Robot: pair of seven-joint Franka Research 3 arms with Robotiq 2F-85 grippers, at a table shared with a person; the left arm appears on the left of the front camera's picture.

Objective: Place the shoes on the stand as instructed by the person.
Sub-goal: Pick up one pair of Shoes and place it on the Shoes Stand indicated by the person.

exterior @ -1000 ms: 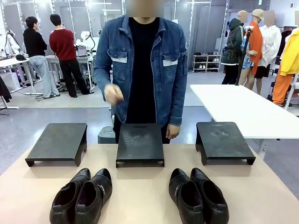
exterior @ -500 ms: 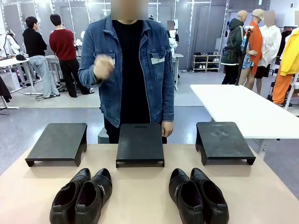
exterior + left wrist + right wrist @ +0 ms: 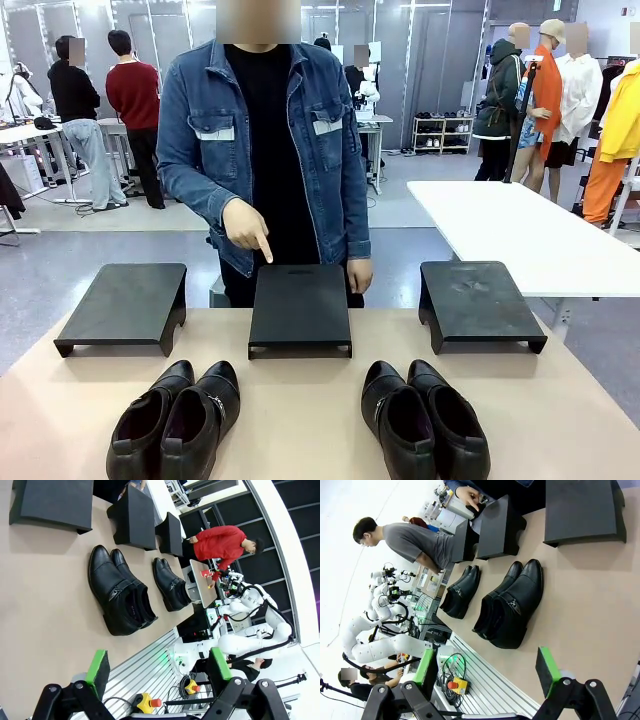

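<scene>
Shoes [image 3: 425,425] of glossy black leather lie on the beige desk [image 3: 300,410], toes toward the flat black middle stand [image 3: 300,305] the person's hand [image 3: 243,222] indicates. Your left gripper [image 3: 159,666] and right gripper [image 3: 486,669], both released, each sit nearest their own pair.

Shoes [image 3: 175,425] glossy black; stands [image 3: 300,305] matte black; table [image 3: 300,425] beige; person's jacket [image 3: 340,150] blue denim.
</scene>
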